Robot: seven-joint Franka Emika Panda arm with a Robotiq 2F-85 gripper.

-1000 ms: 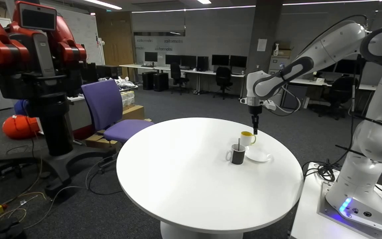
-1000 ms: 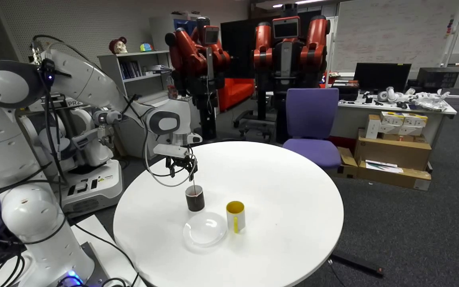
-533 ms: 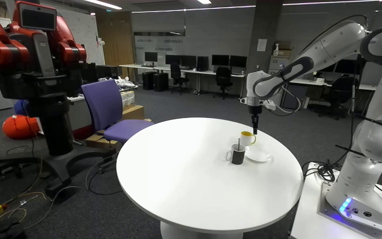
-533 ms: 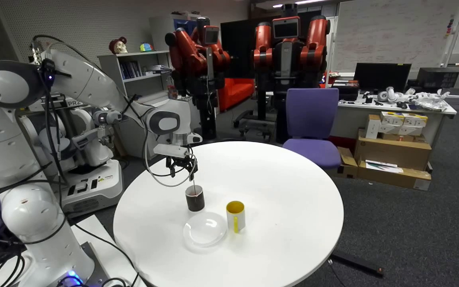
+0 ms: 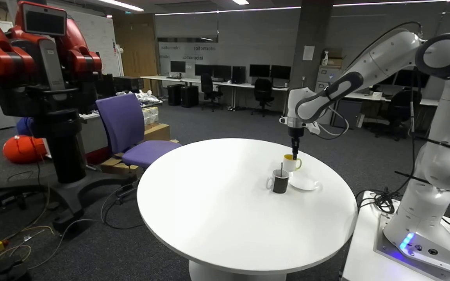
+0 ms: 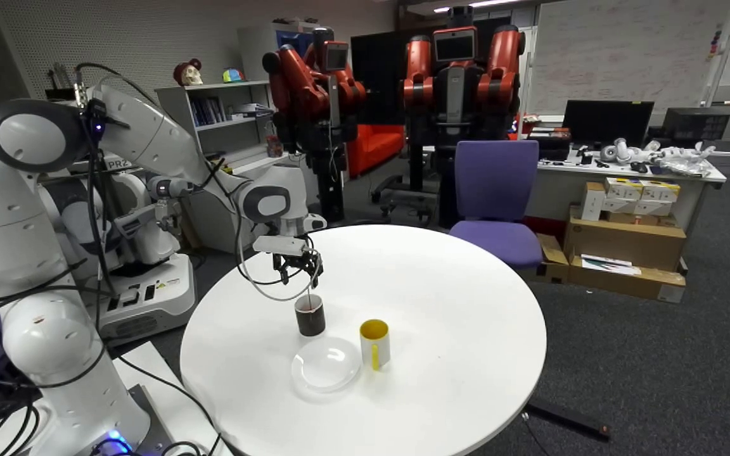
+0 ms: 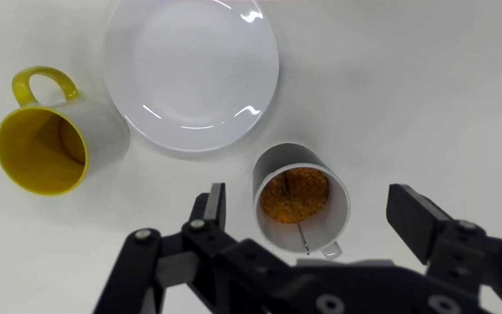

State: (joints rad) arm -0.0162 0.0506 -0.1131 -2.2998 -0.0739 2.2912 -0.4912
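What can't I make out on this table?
In an exterior view: handle of the dark mug, behind its body.
In an exterior view: rim section of the yellow-lined mug, behind the gripper.
Wrist view: upper rim of the plate, past the top edge.
Wrist view: lower end of the metal utensil, obscured by brown contents.

Three camera views.
Both exterior: set back, differing sides, sharing table; wrist: close over dark mug, downward.

The black mug has a white handle.
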